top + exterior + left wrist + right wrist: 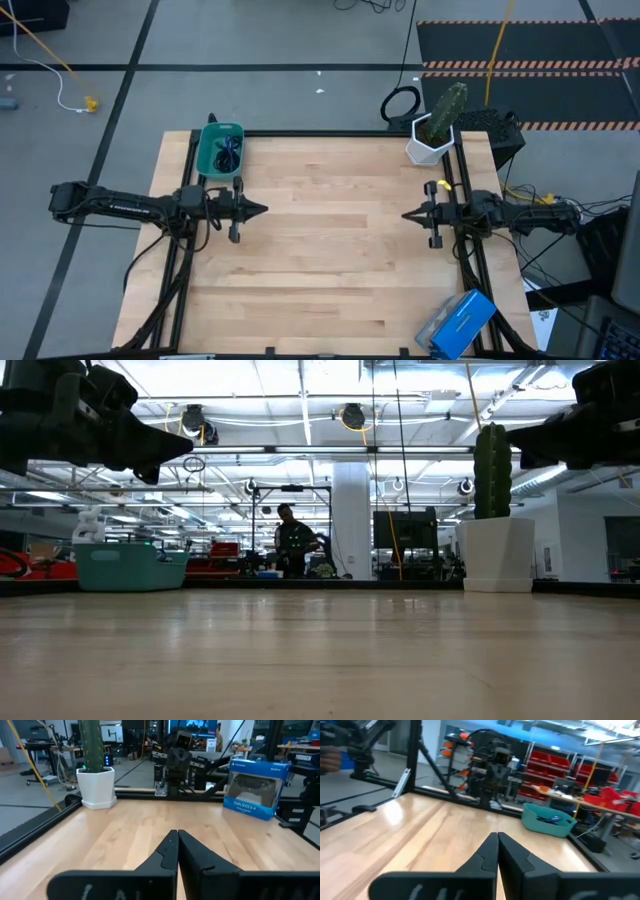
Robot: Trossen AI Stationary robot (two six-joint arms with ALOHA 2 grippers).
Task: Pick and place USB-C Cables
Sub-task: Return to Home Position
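Closed tip to tip with nothing gripped, the left hand [262,210] is held level above the pale wooden counter [330,270], near the teal plastic tray [205,160] and pointed away from the tray's side toward the counter's middle. The right hand [407,214] is likewise seen shut and empty, well apart from the tray on the opposite side of the counter, with its tip turned back toward the tray's side. In each wrist view the two dark fingers [167,851] are pressed together along their length.

The USB-C cables [228,152] are found inside the teal plastic tray, which is set at the counter's far corner on the left arm's side. They are heaped as a dark tangle, and a blue strand is made out among them in the right wrist view; the separate cables cannot be told apart.

Well away from the tray, at the other far corner, a green cactus in a white faceted pot [435,135] is stood. A blue cardboard controller box [460,322] is laid at the near corner on the right arm's side, farthest from the tray. Beyond the tray, in the room behind the counter, a person [290,540] is seen in the low view.
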